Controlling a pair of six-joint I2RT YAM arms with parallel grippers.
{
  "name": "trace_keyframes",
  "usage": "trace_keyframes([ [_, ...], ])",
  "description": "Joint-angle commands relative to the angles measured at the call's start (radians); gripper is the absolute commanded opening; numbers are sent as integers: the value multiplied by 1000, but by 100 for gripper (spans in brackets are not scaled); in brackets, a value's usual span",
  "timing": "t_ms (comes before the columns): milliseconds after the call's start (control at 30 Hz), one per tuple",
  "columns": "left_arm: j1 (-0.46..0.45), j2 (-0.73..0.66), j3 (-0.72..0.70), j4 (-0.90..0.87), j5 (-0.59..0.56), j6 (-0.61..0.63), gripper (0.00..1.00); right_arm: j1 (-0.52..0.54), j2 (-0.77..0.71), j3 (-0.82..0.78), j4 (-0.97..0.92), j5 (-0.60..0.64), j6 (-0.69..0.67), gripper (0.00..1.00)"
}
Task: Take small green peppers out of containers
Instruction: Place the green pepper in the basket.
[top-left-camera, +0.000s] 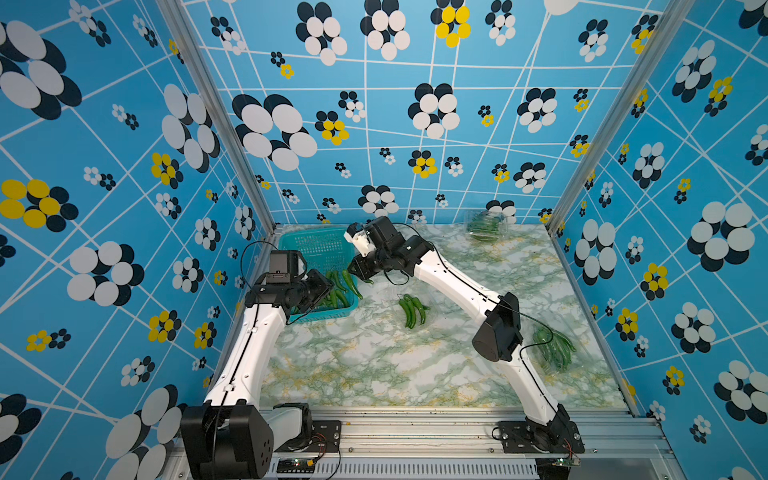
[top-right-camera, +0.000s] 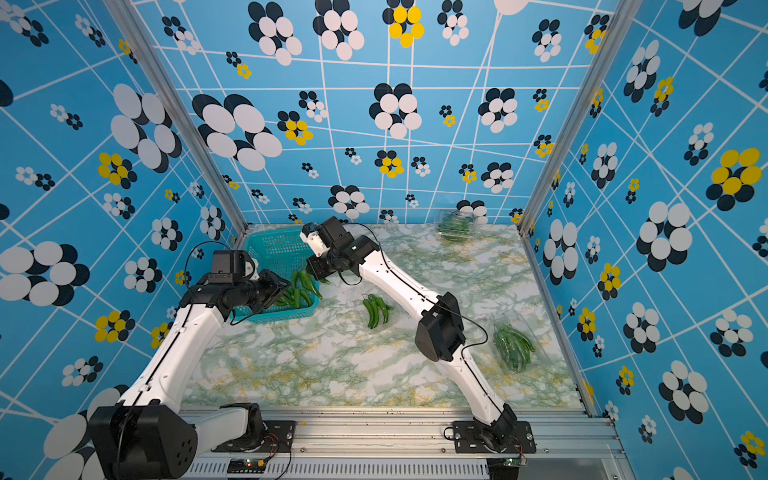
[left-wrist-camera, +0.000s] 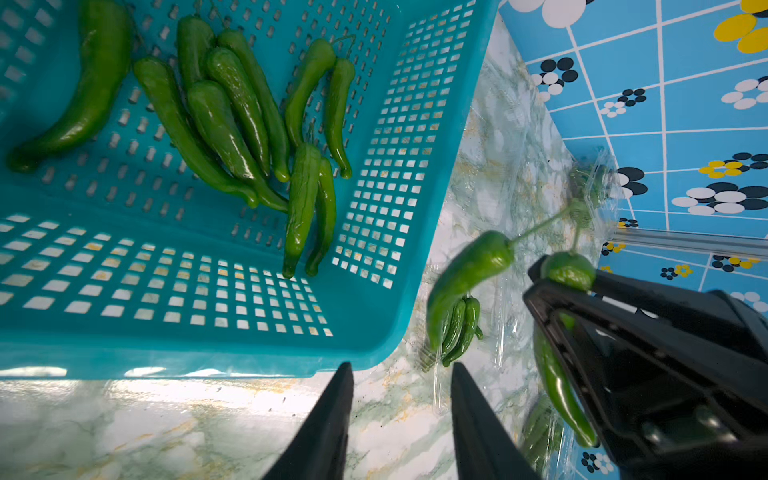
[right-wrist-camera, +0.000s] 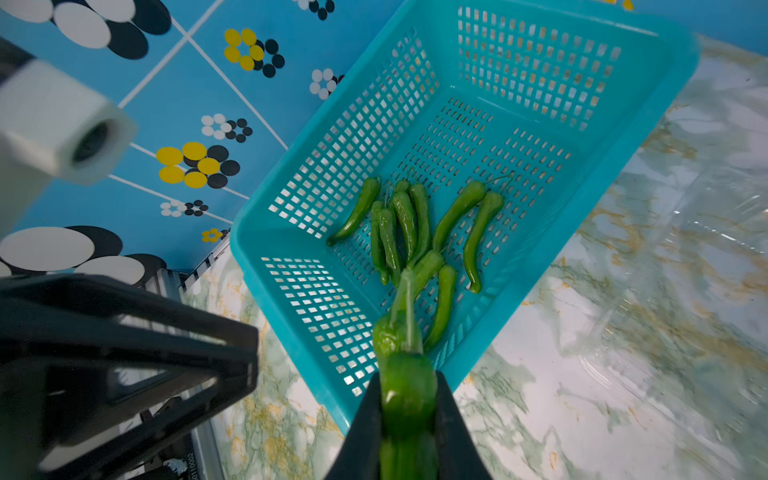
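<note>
Robot lab cell, patterned walls (top-left-camera: 415, 124)

Glossy green peppers (top-left-camera: 412, 312) — one bunch on an opened clear container (top-left-camera: 433, 319), two more containers (top-left-camera: 550, 353) full

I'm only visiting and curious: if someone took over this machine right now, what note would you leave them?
Left gripper: open, empty, beside the teal basket.
Right gripper: shut on a bunch of peppers, at the basket's edge.
Done: about ten loose peppers lie in the basket.
Left: drop the held bunch; empty the middle container, which holds a few; the back container and the container by the right arm look full.
</note>
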Motion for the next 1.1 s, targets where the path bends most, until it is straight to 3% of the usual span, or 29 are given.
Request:
trace_keyframes([
  [0, 41, -36, -31, -48, 43, 49, 41, 14, 81, 104, -47, -29, 46, 1],
  [367, 111, -52, -91, -38, 124, 81, 41, 48, 246, 235, 46, -35, 126, 5],
  [733, 114, -49, -98, -30, 141, 82, 40, 48, 284, 251, 94, -3, 114, 28],
  [867, 113, -49, -107, -34, 136, 84, 40, 49, 292, 266, 99, 5, 101, 47],
  [1067, 109, -54, -117, -42, 123, 82, 40, 36, 263, 278, 103, 70, 49, 49],
])
